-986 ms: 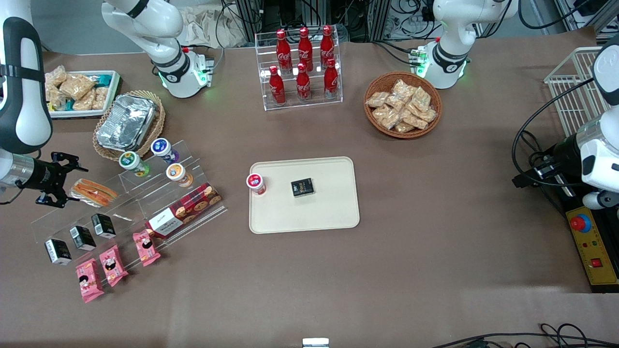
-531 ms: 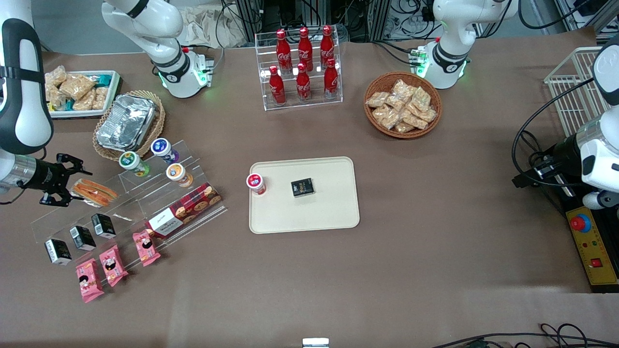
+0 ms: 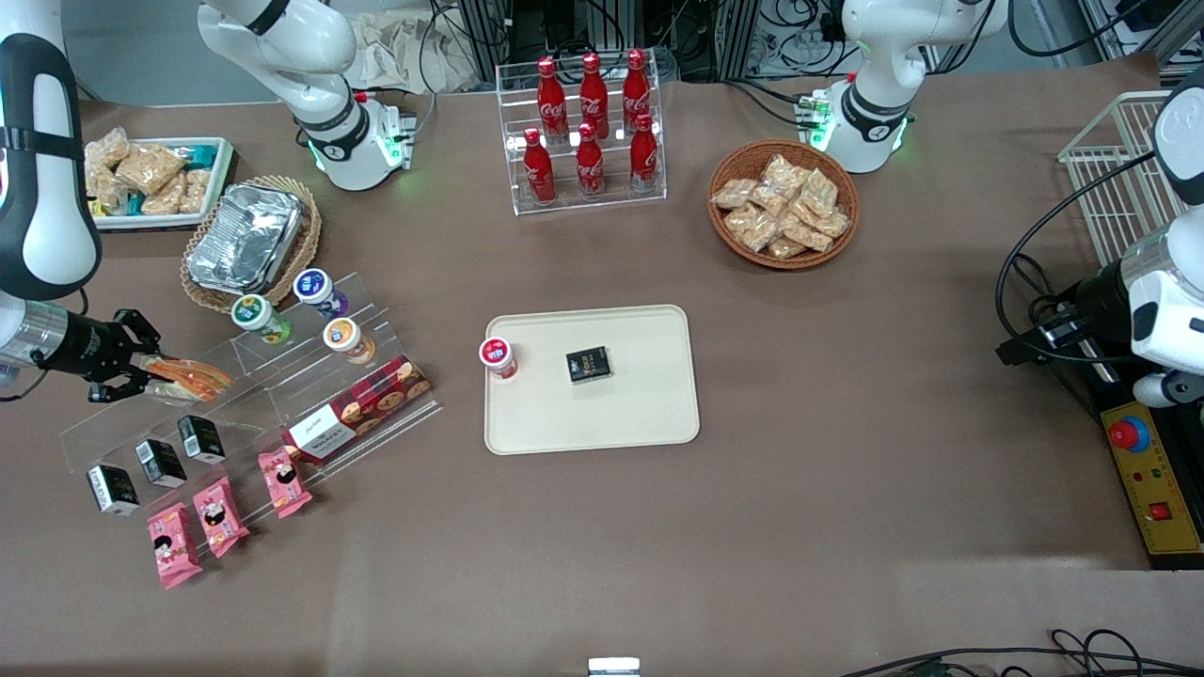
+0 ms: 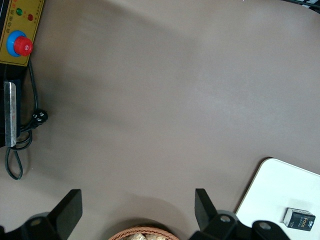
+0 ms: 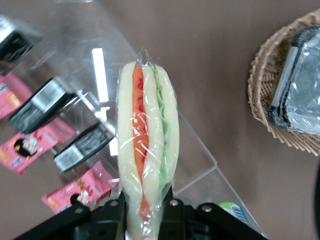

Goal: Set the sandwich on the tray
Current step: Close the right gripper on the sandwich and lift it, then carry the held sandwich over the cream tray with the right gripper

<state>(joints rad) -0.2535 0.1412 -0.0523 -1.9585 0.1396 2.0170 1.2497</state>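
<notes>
item: sandwich (image 3: 188,376), on the clear acrylic rack (image 3: 254,395) at the working arm's end of the table. hand (image 3: 141,362) clamped on its end. status: gripped, not lifted. remaining: carry to tray (image 3: 649,414), well apart; set down.

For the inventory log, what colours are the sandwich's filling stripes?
Red-orange and green, between white bread: sandwich, right wrist view, in the pincer.

A brown table (image 3: 847,489) fills almost the whole view. Above its top edge stand metal frames (image 3: 499,28) with many black cables (image 3: 790,38). A white wire rack (image 3: 1110,169) stands toward the parked arm's end.
</notes>
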